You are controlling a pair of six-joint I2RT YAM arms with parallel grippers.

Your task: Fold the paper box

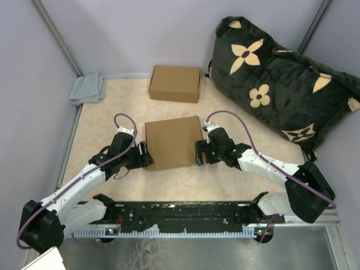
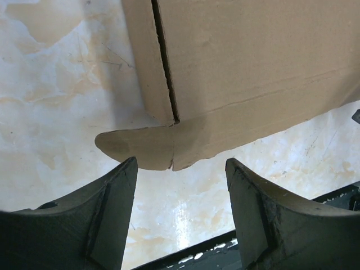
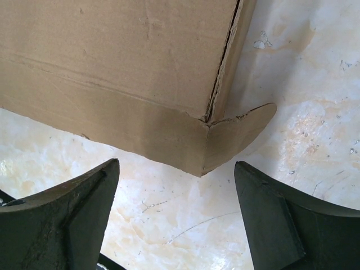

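Gaping wide and holding nothing, the left gripper (image 1: 143, 154) and right gripper (image 1: 199, 153) are flanking the flat brown cardboard box (image 1: 173, 142), which is lying on the cream marbled tabletop (image 1: 118, 107). Its board is looking light and stiff but bendable at the creases, so pinching the rounded corner tabs (image 2: 135, 149) seems best. Beyond the box, a second brown carton (image 1: 175, 83), a grey cloth (image 1: 87, 89) and a black flowered cushion (image 1: 275, 79) are sitting.

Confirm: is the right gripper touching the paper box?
Apart. The right wrist view shows bare table between both fingers and the paper box.
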